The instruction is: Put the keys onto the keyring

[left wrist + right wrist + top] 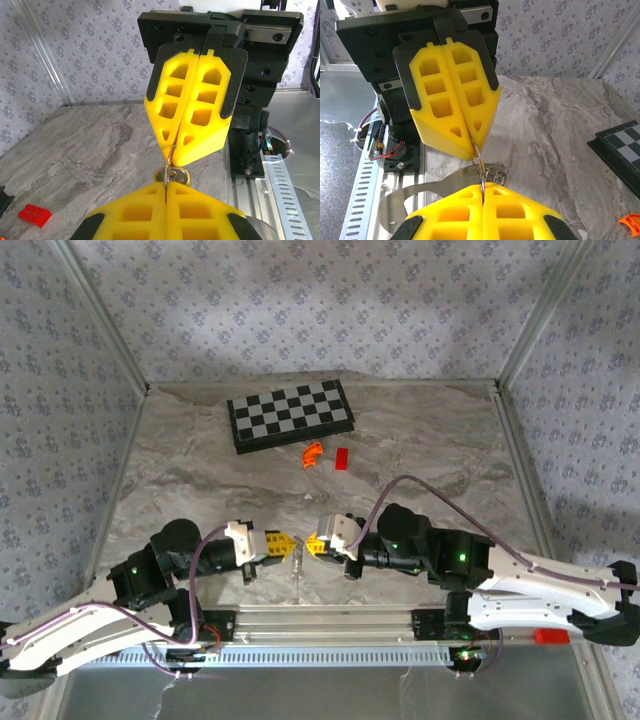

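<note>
Left pincer (288, 542) and right pincer (314, 544) closed, tips nearly meeting.

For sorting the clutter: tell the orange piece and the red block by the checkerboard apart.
Colour: the orange piece is orange, the red block red. Shape: the orange piece is curved, the red block straight-sided. Place: in the top view the orange piece lies left of the red block. Both are small and lie on the table near the checkerboard.
</note>
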